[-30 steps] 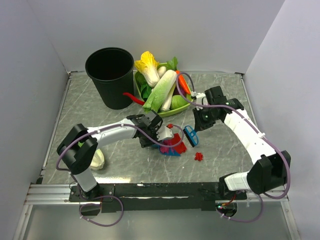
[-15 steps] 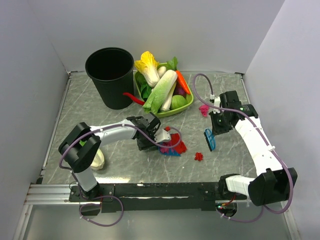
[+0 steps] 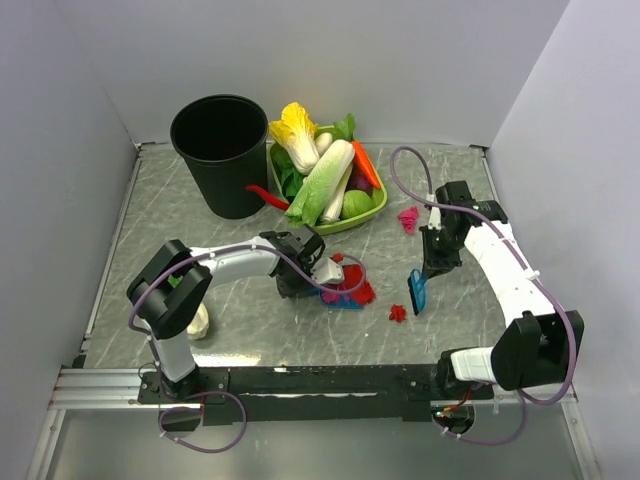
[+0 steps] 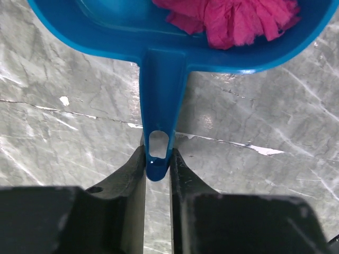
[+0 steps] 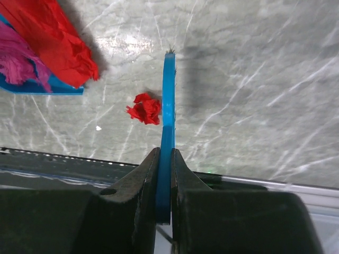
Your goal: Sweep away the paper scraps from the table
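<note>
Since the paper scraps (image 3: 398, 313) are looking feather-light and limp on the desk (image 5: 254, 79), they are asking for brushing, not pinching. The right end effector (image 5: 164, 159) is clamping a blue brush (image 5: 168, 95) just beside a red wad (image 5: 144, 108), with a pink wad (image 3: 408, 219) sitting near the green basket (image 3: 375, 212). The left end effector (image 4: 157, 161) is gripping the handle of the blue dustpan (image 4: 95, 24), magenta pieces already inside.

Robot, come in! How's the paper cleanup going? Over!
Left tool shut on dustpan; right tool shut on brush. Red scrap loose beside brush, pink scrap by vegetable bowl. Nothing blocking.
</note>
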Robot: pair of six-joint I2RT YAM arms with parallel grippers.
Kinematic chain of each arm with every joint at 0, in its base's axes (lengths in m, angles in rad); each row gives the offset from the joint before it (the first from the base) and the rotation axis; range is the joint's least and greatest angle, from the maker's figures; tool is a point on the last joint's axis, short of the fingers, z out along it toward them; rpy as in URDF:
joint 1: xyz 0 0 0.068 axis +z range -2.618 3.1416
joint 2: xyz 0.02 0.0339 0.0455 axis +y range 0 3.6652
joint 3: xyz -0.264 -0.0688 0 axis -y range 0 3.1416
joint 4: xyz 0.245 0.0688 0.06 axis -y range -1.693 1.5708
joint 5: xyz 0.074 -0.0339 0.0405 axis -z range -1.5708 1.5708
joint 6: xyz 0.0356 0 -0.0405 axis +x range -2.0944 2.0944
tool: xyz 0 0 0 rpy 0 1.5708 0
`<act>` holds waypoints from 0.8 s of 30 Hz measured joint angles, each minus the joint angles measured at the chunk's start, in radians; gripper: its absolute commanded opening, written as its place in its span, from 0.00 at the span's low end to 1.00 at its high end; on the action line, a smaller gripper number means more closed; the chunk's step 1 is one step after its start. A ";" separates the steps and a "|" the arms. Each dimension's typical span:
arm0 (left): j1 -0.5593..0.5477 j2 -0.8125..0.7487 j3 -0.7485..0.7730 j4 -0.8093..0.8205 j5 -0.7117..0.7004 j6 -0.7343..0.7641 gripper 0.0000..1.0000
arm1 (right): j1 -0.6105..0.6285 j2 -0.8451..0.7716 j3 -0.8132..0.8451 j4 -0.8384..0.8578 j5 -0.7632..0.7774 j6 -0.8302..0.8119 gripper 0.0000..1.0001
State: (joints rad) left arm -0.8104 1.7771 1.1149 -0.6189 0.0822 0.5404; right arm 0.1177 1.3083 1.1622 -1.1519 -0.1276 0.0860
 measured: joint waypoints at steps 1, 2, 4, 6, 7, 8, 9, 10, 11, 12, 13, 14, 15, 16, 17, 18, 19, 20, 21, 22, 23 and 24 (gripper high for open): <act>0.000 0.005 0.008 -0.005 0.000 0.001 0.09 | -0.002 0.004 -0.010 0.005 -0.006 0.011 0.00; 0.000 0.008 0.014 -0.011 0.000 0.000 0.06 | -0.004 0.007 -0.023 0.004 -0.012 0.023 0.00; 0.000 0.010 0.023 -0.021 0.000 0.001 0.01 | -0.007 0.018 -0.043 -0.003 -0.026 0.043 0.00; 0.000 0.013 0.032 -0.036 0.000 0.000 0.01 | -0.009 0.032 -0.056 -0.001 -0.047 0.062 0.00; 0.000 0.014 0.037 -0.042 0.000 0.001 0.01 | -0.010 0.038 -0.060 0.000 -0.055 0.071 0.00; 0.000 0.015 0.042 -0.049 0.000 0.000 0.01 | -0.010 0.047 -0.066 0.005 -0.068 0.081 0.00; 0.000 0.016 0.046 -0.056 0.000 0.000 0.01 | -0.011 0.055 -0.068 0.011 -0.083 0.091 0.00; -0.001 0.016 0.048 -0.060 -0.002 0.002 0.01 | -0.011 0.066 -0.068 0.016 -0.100 0.103 0.00; -0.002 0.016 0.049 -0.063 -0.009 0.003 0.01 | -0.011 0.076 -0.068 0.025 -0.117 0.111 0.00; -0.004 0.016 0.050 -0.068 -0.015 0.007 0.01 | -0.011 0.088 -0.066 0.035 -0.139 0.122 0.00; -0.008 0.016 0.050 -0.076 -0.028 0.018 0.01 | -0.011 0.100 -0.062 0.043 -0.156 0.131 0.00; -0.011 0.016 0.050 -0.081 -0.037 0.024 0.01 | -0.011 0.111 -0.055 0.051 -0.171 0.138 0.00; -0.016 0.016 0.050 -0.086 -0.047 0.032 0.01 | -0.011 0.120 -0.047 0.055 -0.182 0.143 0.00; -0.024 0.016 0.050 -0.090 -0.059 0.045 0.01 | -0.009 0.134 -0.032 0.066 -0.196 0.150 0.00; -0.029 0.016 0.050 -0.093 -0.071 0.054 0.01 | -0.007 0.143 -0.021 0.075 -0.205 0.154 0.00; -0.033 0.016 0.050 -0.095 -0.081 0.063 0.01 | -0.002 0.154 -0.008 0.086 -0.214 0.159 0.00; -0.039 0.016 0.050 -0.098 -0.090 0.073 0.01 | 0.003 0.164 0.002 0.098 -0.222 0.161 0.00; -0.043 0.016 0.051 -0.100 -0.099 0.080 0.01 | 0.010 0.170 0.010 0.111 -0.230 0.165 0.00; -0.046 0.016 0.052 -0.103 -0.106 0.088 0.01 | 0.020 0.174 0.015 0.120 -0.236 0.168 0.00; -0.048 0.019 0.056 -0.106 -0.111 0.095 0.01 | 0.032 0.178 0.019 0.127 -0.243 0.169 0.00; -0.050 0.023 0.065 -0.112 -0.114 0.100 0.01 | 0.045 0.181 0.024 0.131 -0.251 0.170 0.00; -0.051 0.028 0.073 -0.112 -0.116 0.103 0.01 | 0.060 0.185 0.028 0.137 -0.261 0.170 0.00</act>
State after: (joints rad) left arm -0.8612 1.8050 1.1881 -0.7307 -0.0334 0.6434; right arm 0.1776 1.4937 1.1904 -1.0149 -0.3882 0.2562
